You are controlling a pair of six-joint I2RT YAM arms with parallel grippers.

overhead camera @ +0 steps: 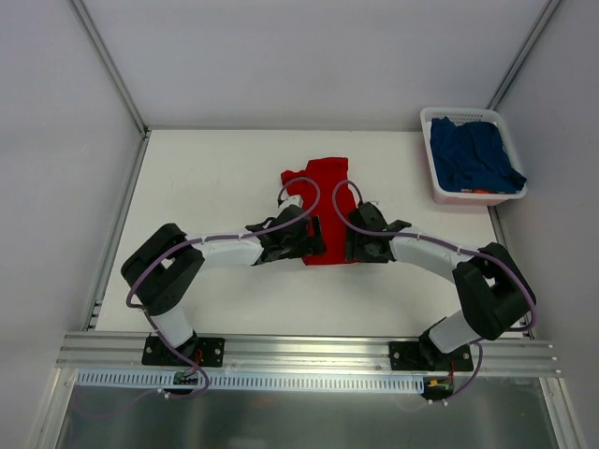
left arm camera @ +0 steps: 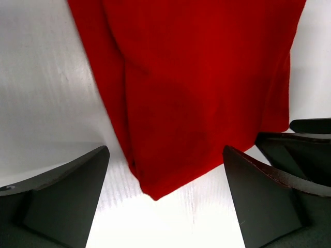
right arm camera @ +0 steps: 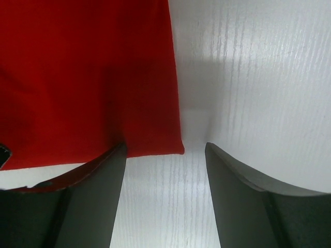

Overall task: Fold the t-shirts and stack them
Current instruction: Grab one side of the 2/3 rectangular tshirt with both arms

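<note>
The red t-shirt (overhead camera: 327,201) lies folded lengthwise into a narrow strip in the middle of the white table (overhead camera: 206,187). My left gripper (overhead camera: 313,245) is open at its near left corner; in the left wrist view the red t-shirt (left arm camera: 196,77) ends in a corner between my spread fingers (left arm camera: 62,196), untouched. My right gripper (overhead camera: 351,245) is open at the near right corner; in the right wrist view the red t-shirt (right arm camera: 88,72) has its corner between the fingers (right arm camera: 93,201). The navy t-shirt (overhead camera: 475,154) lies crumpled in the white basket (overhead camera: 438,178).
The basket stands at the table's far right corner, against the right wall. Metal frame rails run along the table's left edge and near edge.
</note>
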